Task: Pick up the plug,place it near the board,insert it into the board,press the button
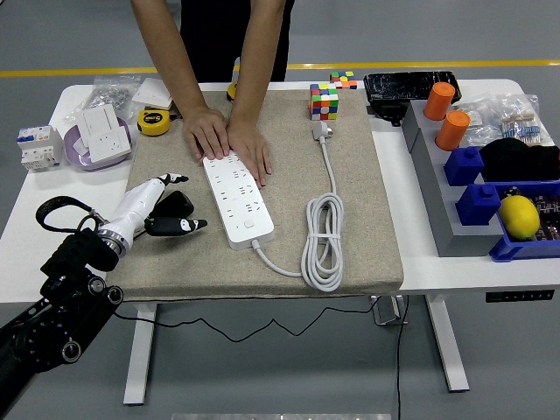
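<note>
Seen from the head view: a white table (35, 197) with a beige mat (350, 236) laid over its middle. On the mat, a long white power strip (237, 198), lying slightly slanted, its white cable (321, 236) coiled to the right and ending in a white plug (322, 130) near the mat's far edge. Held down at its far end by two hands of a person (229, 140) standing at the far side, both palms flat, touching the strip.

Coming in from the lower left, the left hand (157, 208) of the robot, white with black fingertips, placed over the black plug (178, 203) just left of the strip. Fingers partly curled around the plug, thumb stretched toward the strip; cannot tell for sure if the plug is truly gripped or only covered. Plug still apart from the strip, resting on or close to the mat.

Behind the strip, a colourful cube (324, 101) and a smaller one (343, 79). At far left, a yellow tape measure (154, 122), a white socket (103, 133) and a white breaker (37, 144); print on them too small to read. At right, two orange cups (446, 114), blue boxes (477, 188), a yellow lemon (519, 215). No readable writing anywhere.
</note>
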